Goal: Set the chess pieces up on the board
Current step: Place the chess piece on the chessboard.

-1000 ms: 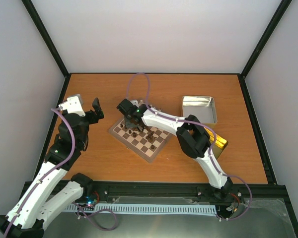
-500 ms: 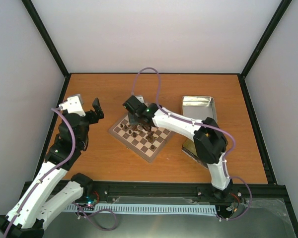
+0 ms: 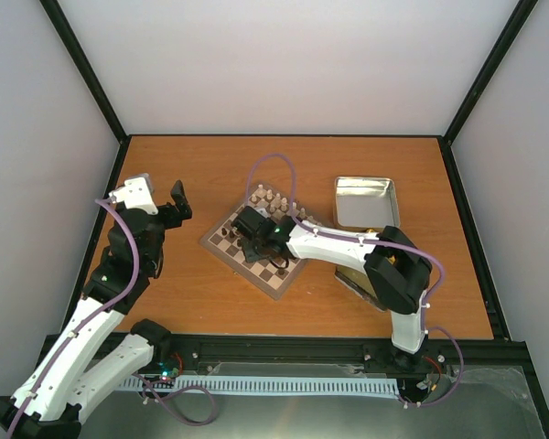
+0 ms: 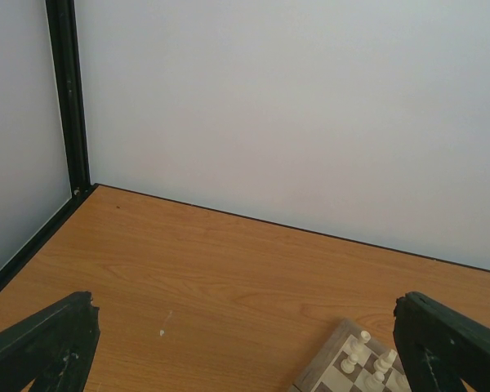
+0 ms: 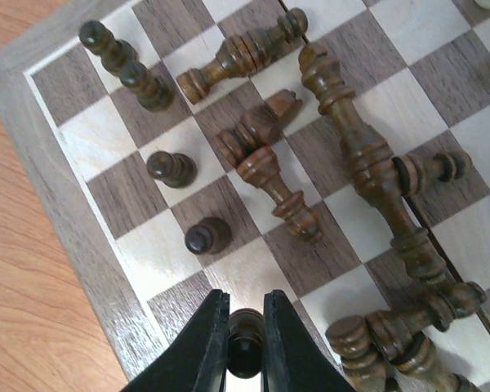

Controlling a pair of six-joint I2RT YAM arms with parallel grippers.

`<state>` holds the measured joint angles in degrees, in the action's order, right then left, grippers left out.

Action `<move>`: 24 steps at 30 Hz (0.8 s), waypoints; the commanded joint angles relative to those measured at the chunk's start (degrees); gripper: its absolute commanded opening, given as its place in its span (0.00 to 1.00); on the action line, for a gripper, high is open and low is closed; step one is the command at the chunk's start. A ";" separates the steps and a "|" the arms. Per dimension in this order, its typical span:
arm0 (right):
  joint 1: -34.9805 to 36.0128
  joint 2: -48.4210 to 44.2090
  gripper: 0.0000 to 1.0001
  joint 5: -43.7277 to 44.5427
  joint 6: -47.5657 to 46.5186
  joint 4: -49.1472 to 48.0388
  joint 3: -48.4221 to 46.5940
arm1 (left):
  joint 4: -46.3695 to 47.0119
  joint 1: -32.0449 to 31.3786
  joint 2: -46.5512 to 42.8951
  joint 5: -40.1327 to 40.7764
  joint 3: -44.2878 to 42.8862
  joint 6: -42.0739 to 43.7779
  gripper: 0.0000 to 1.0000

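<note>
A dark pawn point(image 5: 245, 349) sits pinched between the closed fingers of the right tool point(image 5: 245, 314) at 6 o'clock in the right wrist view, over a square just inside the rim of the board point(image 5: 61, 220). Ahead of it, toward 12 o'clock, four more dark pawns stand upright near that rim. The rest of the dark chess pieces point(image 5: 367, 155) lie toppled in a loose heap across the squares from the centre to 4 o'clock, several touching or overlapping.

From overhead, the board point(image 3: 274, 291) lies turned like a diamond in the middle of the bench point(image 3: 183, 165), with the right tool point(image 3: 254, 245) reaching in over its 9 o'clock half. Cream chessmen point(image 3: 273, 201) stand along its 12 o'clock edge. An open metal tin point(image 3: 366, 201) rests on the bench at 2 o'clock of the board. The left tool point(image 3: 160, 203) is at 9 o'clock, clear of the board, its fingers point(image 4: 41, 347) spread wide and gripping nothing.
</note>
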<state>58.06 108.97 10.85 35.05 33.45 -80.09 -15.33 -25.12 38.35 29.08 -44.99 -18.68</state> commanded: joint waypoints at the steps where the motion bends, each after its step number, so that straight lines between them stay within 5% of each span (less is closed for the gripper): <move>1: 0.14 1.48 0.11 -0.31 1.13 -3.11 -1.38 | 0.87 0.21 0.06 -0.24 -0.38 0.39 1.00; 13: 0.21 4.21 0.12 0.35 1.74 -3.75 -1.29 | 0.80 0.17 0.10 -0.07 -0.38 0.52 1.00; 24: 0.12 0.52 0.27 2.43 2.48 -1.97 -1.70 | 0.80 0.25 0.21 -0.30 -0.37 0.31 1.00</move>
<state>58.06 112.66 10.98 36.56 30.68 -80.58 -15.31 -25.12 38.41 28.93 -44.99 -18.68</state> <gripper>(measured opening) 0.262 0.997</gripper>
